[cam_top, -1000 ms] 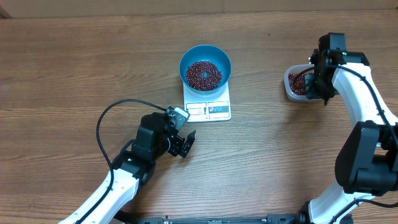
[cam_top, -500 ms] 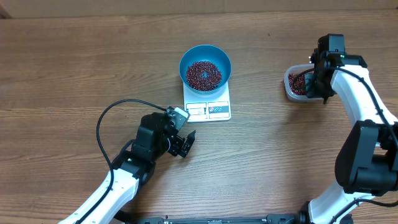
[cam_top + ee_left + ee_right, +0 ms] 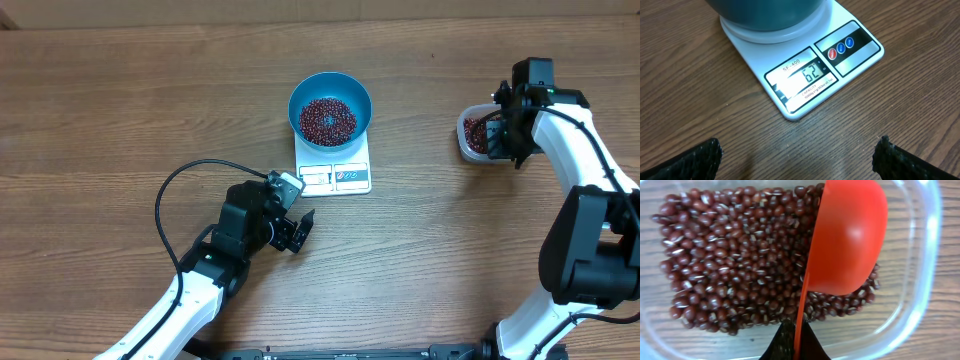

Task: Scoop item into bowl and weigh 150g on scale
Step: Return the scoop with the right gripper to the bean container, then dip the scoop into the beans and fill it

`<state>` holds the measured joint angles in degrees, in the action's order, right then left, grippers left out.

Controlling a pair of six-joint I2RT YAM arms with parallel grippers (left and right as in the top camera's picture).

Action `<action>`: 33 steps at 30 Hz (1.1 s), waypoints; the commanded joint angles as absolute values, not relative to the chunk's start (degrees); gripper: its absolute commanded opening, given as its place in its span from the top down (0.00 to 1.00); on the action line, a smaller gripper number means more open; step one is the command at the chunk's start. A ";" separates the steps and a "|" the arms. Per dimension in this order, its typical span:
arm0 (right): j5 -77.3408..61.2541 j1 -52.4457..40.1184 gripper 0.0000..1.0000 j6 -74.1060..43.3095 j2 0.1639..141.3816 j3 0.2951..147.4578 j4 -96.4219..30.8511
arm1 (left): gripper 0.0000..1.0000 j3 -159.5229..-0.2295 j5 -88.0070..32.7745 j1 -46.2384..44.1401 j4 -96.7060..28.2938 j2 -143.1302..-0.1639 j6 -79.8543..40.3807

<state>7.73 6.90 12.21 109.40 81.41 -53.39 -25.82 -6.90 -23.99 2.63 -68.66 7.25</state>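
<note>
right gripper (image 3: 795, 347) clamps red scoop (image 3: 850, 235) handle, cup on beans (image 3: 735, 265) in tub (image 3: 920, 285), well right of scale (image 3: 335, 176) | bowl (image 3: 296, 100) on scale, left of scoop | left gripper (image 3: 797, 165) wide, empty, near scale's display edge

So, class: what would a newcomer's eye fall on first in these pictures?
A bright red scoop is in a clear tub of maroon beans on the right. In the middle, a teal bowl of beans sits on a white scale, whose display reads 62.
</note>
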 commanded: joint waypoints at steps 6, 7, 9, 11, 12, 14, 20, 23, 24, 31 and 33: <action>-12.80 8.49 0.96 15.55 111.26 80.97 -55.09 | 0.00 -25.76 -7.09 -24.05 2.83 -69.10 6.39; -14.13 9.08 0.96 15.55 111.26 80.97 -55.18 | 0.00 -25.76 -7.09 -24.05 2.83 -69.10 6.39; -16.82 10.48 0.96 15.57 111.26 80.97 -55.27 | 0.00 -25.76 -7.09 -24.05 2.83 -69.10 6.39; -19.53 11.75 0.96 16.27 111.26 80.97 -55.46 | 0.00 -25.76 -7.09 -24.05 2.81 -69.10 6.39; -21.47 12.56 0.96 16.78 111.26 80.97 -55.66 | 0.01 -25.76 -7.09 -24.05 2.83 -69.10 6.39; -24.88 14.09 0.96 16.82 111.26 80.97 -55.70 | 0.00 -25.76 -7.09 -24.05 2.83 -69.10 6.39; -34.26 17.82 0.96 16.80 111.26 80.97 -55.68 | 0.00 -25.76 -7.09 -24.05 2.83 -69.10 6.39; -37.32 18.87 0.96 16.78 111.26 80.97 -55.66 | 0.01 -25.76 -7.09 -24.05 2.83 -69.10 6.39; -38.00 19.14 0.96 16.73 111.26 80.97 -55.68 | 0.01 -25.76 -7.09 -24.05 2.83 -69.10 6.39; -39.38 20.45 0.96 14.81 111.26 80.95 -55.90 | 0.00 -25.76 -7.09 -24.05 2.81 -69.10 6.39; -40.71 21.06 0.96 14.83 111.26 80.95 -56.16 | 0.00 -25.76 -7.09 -24.05 2.83 -69.10 6.39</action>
